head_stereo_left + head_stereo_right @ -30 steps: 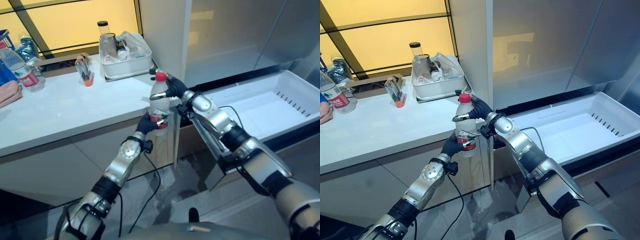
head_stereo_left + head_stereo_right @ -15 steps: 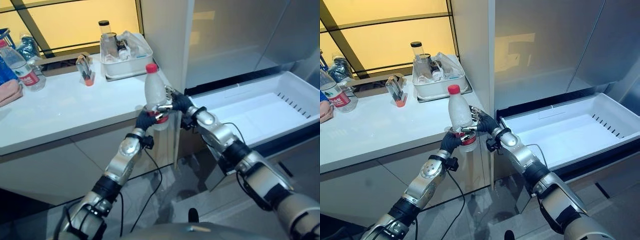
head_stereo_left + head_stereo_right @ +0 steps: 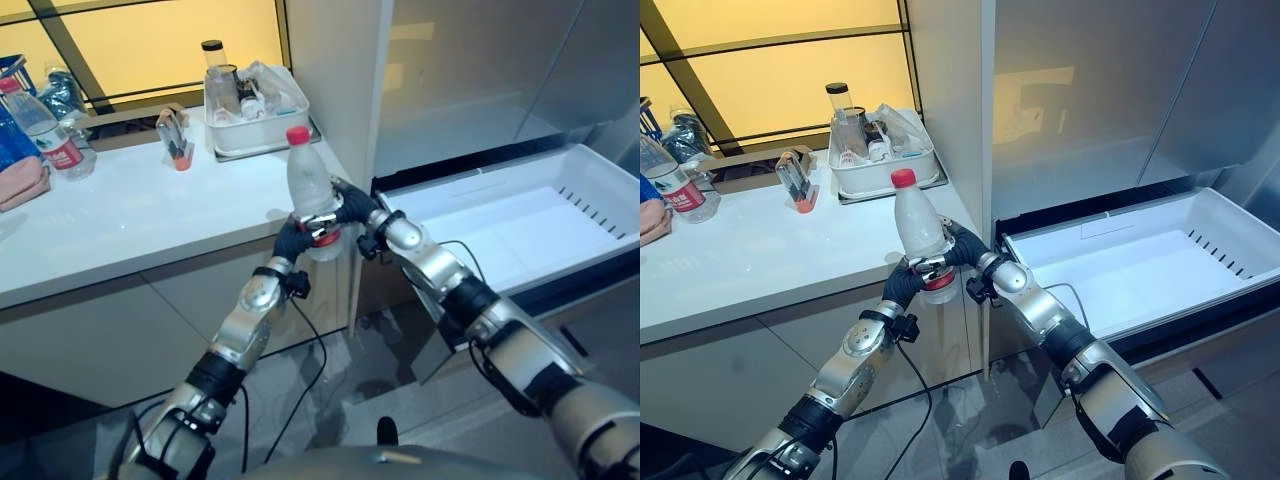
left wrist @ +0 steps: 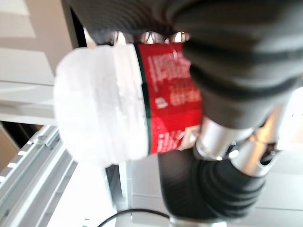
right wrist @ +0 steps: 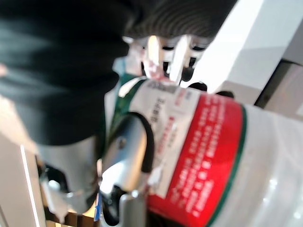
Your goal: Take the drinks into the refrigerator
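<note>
Left eye view shows the right hand [image 3: 352, 209] has slid down, still open, to the water bottle's [image 3: 304, 185] label. The left hand [image 3: 291, 240] still clamps it from the other side, so the swap looks half done.

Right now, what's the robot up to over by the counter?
The robot holds a clear plastic bottle with a red cap and red label upright in front of the white counter. Its left hand is curled around the bottle near the label, and its right hand is still open there. To the right, the refrigerator's white drawer stands pulled out with nothing visible inside, so the bottle is not in yet.
</note>
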Robot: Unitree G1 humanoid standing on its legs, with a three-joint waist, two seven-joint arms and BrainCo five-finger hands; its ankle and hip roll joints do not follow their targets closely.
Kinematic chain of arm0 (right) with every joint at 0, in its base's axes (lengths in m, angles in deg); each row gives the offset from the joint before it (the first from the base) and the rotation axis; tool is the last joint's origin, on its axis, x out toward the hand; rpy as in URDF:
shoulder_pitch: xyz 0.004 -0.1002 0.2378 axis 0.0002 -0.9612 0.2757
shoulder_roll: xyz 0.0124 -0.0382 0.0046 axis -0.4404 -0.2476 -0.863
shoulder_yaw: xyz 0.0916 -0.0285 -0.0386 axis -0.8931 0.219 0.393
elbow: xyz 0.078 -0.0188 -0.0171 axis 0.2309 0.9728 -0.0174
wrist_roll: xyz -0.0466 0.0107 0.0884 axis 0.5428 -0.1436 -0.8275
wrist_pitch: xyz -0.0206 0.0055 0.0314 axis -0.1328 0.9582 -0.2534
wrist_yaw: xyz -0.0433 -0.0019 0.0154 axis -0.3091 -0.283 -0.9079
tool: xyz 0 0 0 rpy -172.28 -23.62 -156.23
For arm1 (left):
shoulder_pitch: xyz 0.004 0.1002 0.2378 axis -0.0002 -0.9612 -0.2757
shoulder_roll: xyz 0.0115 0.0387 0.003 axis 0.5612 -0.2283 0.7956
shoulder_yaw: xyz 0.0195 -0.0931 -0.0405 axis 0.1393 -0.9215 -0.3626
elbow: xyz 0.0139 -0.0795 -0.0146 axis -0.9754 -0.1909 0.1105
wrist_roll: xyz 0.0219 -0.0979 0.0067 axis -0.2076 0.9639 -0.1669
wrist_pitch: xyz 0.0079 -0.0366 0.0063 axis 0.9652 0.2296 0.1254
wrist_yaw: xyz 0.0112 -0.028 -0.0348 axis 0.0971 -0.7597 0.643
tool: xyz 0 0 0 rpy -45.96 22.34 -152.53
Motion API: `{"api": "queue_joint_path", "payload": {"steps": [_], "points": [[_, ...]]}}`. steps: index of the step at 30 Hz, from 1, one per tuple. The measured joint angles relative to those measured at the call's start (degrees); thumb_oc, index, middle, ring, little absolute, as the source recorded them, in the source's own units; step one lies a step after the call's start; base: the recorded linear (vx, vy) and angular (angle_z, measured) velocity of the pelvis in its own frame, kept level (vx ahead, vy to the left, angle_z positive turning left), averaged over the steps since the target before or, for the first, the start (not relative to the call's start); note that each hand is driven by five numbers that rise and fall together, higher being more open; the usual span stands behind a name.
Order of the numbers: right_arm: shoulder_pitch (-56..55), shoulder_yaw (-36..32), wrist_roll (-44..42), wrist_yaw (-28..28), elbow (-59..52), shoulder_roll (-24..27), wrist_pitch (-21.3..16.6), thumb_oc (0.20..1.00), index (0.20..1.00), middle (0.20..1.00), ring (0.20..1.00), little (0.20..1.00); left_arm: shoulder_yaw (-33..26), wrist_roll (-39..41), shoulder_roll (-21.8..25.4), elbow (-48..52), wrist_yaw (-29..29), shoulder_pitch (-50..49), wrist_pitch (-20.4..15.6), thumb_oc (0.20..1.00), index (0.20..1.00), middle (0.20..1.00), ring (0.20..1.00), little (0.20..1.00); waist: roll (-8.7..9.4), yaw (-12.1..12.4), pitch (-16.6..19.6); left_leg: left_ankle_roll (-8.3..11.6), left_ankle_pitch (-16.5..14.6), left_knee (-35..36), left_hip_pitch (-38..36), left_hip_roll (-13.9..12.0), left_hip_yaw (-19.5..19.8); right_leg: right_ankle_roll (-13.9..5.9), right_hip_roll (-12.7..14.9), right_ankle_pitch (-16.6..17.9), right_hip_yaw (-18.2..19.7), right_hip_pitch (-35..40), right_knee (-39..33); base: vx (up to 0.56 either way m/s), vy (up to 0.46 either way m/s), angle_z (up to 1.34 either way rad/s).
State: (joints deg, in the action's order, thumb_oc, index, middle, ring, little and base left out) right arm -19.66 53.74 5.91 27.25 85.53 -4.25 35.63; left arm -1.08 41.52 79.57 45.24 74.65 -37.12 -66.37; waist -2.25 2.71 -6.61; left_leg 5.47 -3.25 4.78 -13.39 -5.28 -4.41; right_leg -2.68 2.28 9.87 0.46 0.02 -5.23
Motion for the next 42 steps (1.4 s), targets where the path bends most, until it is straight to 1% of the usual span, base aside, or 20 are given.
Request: {"api": "queue_joint_path", "payload": {"steps": [10, 12, 15, 18, 21, 25, 26, 27, 28, 34, 42], "points": [[0.20, 0.03, -0.07, -0.03, 0.20, -1.19, 0.00, 1.000, 1.000, 1.000, 1.000, 1.000, 0.01, 0.65, 0.01, 0.19, -0.25, 0.00, 0.01, 0.200, 0.200, 0.200, 0.200, 0.200, -0.01, 0.22, 0.00, 0.00, 0.00, -0.02, 0.00, -0.03, -0.02, 0.01, -0.02, 0.01, 0.02, 0.00, 0.00, 0.00, 0.000, 0.00], [0.53, 0.19, -0.38, 0.03, 0.22, -1.24, 0.00, 1.000, 1.000, 1.000, 1.000, 1.000, 0.04, 1.30, -0.03, 0.52, -0.27, 0.00, 0.03, 0.200, 0.200, 0.200, 0.200, 0.200, -0.01, 0.75, 0.00, 0.00, 0.00, -0.02, -0.03, 0.01, -0.06, 0.01, -0.02, 0.01, 0.06, -0.01, 0.00, 0.00, 0.000, 0.00], [1.06, 0.25, -3.73, 0.31, 1.38, -1.74, -0.03, 1.000, 1.000, 1.000, 1.000, 1.000, 0.01, 2.90, 0.01, 0.87, -0.27, 0.00, 0.04, 0.200, 0.200, 0.200, 0.200, 0.200, -0.01, 1.37, 0.00, 0.00, 0.00, -0.05, -0.01, 0.01, -0.05, 0.01, -0.01, 0.01, 0.06, 0.00, 0.00, 0.00, 0.000, 0.00], [2.15, 0.26, -7.45, 0.64, 2.42, -2.58, -0.01, 1.000, 1.000, 1.000, 1.000, 1.000, -0.02, 4.57, 0.30, 1.55, -0.27, -0.01, 0.04, 0.200, 0.200, 0.200, 0.200, 0.200, 0.01, 1.45, 0.01, 0.01, 0.00, -0.07, 0.00, 0.04, -0.03, 0.01, 0.02, 0.01, 0.05, 0.02, 0.00, 0.00, 0.000, 0.00], [3.96, 0.30, -7.59, 0.63, 3.94, -3.60, -0.01, 1.000, 1.000, 1.000, 1.000, 1.000, -0.40, 4.87, 0.68, 1.73, -0.27, 0.02, 0.04, 0.200, 0.200, 0.200, 0.200, 0.200, 0.01, 1.50, 0.02, 0.01, 0.00, -0.08, 0.01, 0.07, -0.02, 0.01, 0.04, 0.01, 0.05, 0.02, 0.00, 0.00, 0.000, 0.00], [4.30, 0.76, -7.23, 0.51, 4.34, -3.64, -0.03, 1.000, 1.000, 1.000, 1.000, 1.000, -0.49, 5.10, 0.72, 1.73, -0.27, 0.00, 0.11, 0.200, 0.200, 0.200, 0.200, 0.200, 0.03, 1.56, 0.03, 0.01, 0.00, -0.05, 0.01, 0.10, -0.01, 0.00, 0.05, 0.01, 0.05, 0.01, 0.00, 0.00, 0.000, 0.00], [4.50, 1.10, -7.20, 0.49, 4.38, -3.43, -0.03, 0.765, 0.765, 0.765, 0.765, 0.765, -0.47, 5.11, 0.78, 1.72, -0.27, 0.00, 0.14, 0.200, 0.200, 0.200, 0.200, 0.200, 0.03, 1.52, 0.02, 0.01, 0.00, -0.04, 0.01, 0.10, -0.01, 0.00, 0.05, 0.01, 0.05, 0.01, 0.00, 0.00, 0.000, 0.00], [4.63, 1.27, -6.64, 0.52, 4.32, -3.39, -0.09, 0.442, 0.442, 0.442, 0.442, 0.442, -0.50, 5.14, 0.79, 1.72, -0.26, 0.00, 0.25, 0.200, 0.200, 0.200, 0.200, 0.200, 0.03, 1.46, 0.02, 0.01, 0.00, -0.03, 0.01, 0.10, -0.02, 0.00, 0.05, 0.01, 0.06, 0.00, 0.00, 0.00, 0.000, 0.00], [4.90, 1.70, -5.53, 0.52, 4.16, -3.36, -0.35, 0.200, 0.200, 0.200, 0.200, 0.200, -0.63, 5.78, 0.95, 1.72, -0.09, 0.00, 0.55, 0.200, 0.200, 0.200, 0.200, 0.200, 0.03, 1.42, 0.02, 0.01, 0.00, -0.03, 0.03, 0.09, -0.01, 0.00, 0.05, 0.00, 0.06, -0.01, 0.00, 0.00, 0.000, 0.00], [5.08, 2.03, -2.48, 0.15, 4.17, -3.58, -0.62, 0.200, 0.200, 0.200, 0.200, 0.200, -1.13, 6.88, 0.94, 1.72, -0.04, -0.01, 0.91, 0.200, 0.200, 0.200, 0.200, 0.200, 0.04, 1.50, 0.03, 0.01, 0.00, -0.04, 0.07, 0.11, 0.02, 0.00, 0.10, 0.00, 0.05, -0.01, 0.00, 0.00, 0.000, 0.00], [5.08, 2.00, -1.47, -1.05, 4.32, -3.61, -0.65, 0.200, 0.200, 0.200, 0.200, 0.200, -0.95, 7.35, 0.13, 1.72, -0.12, -0.02, 0.91, 0.200, 0.200, 0.200, 0.200, 0.200, 0.04, 1.52, 0.02, 0.01, 0.00, -0.02, 0.15, 0.19, 0.07, -0.03, 0.20, -0.01, 0.02, -0.07, 0.00, 0.00, 0.000, 0.00]]}}
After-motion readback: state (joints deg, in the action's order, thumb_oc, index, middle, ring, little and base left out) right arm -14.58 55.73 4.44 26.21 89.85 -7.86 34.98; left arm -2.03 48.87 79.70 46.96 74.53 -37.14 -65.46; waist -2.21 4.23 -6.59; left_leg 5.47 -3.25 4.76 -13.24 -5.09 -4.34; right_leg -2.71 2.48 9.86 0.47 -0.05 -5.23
